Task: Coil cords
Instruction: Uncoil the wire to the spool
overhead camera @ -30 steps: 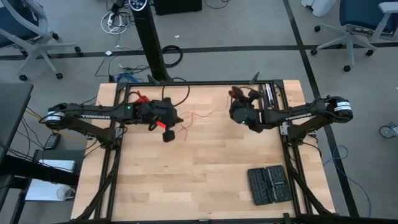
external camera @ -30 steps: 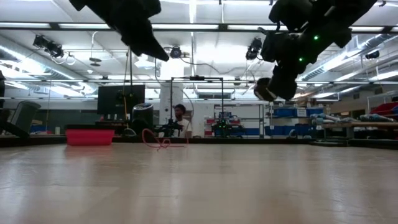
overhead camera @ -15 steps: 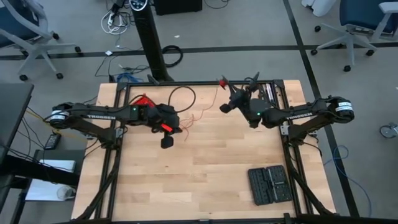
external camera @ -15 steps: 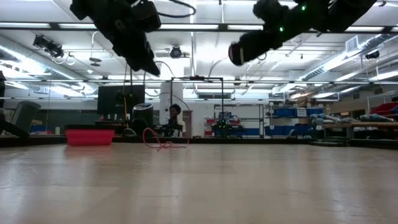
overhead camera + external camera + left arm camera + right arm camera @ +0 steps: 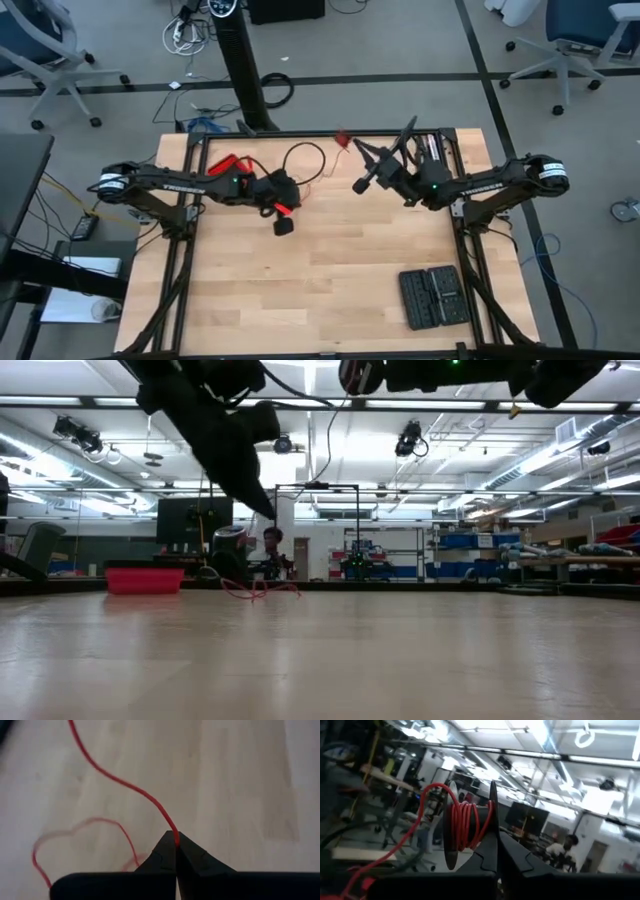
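Observation:
The thin red wire (image 5: 120, 782) runs between my two grippers, and a slack loop of it (image 5: 85, 840) lies on the wooden table; it also shows in the low view (image 5: 255, 590). My left gripper (image 5: 176, 840) is shut on the wire above the table's middle, left of centre (image 5: 283, 222). My right gripper (image 5: 495, 842) is raised near the far edge (image 5: 347, 142), shut, with several turns of red wire (image 5: 468, 822) wound beside its fingers. My left gripper pinches the red wire (image 5: 174, 834) between its two fingertips, at a point along its length. The fingers point down at the table. From them the wire runs off slack. My right gripper is shut beside the wound turns of red wire (image 5: 479, 827), which sit against a dark disc (image 5: 449, 837). The gripper is lifted high off the table. The fingers hide which part of the wire they hold. One strand (image 5: 395, 852) hangs away, slack.
A red box with a black top (image 5: 228, 162) sits at the far left, also in the low view (image 5: 143, 578). A black keyboard-like case (image 5: 432, 296) lies at the near right. A black cable loop (image 5: 303, 152) lies near the far edge. A person (image 5: 268, 548) shows in the room behind.
My right gripper has risen and gone toward the table's far left, tipping up from pointing down, carrying the wound wire with it. My left gripper has come down with the wire, drawing the strand along while the loop stays on the table.

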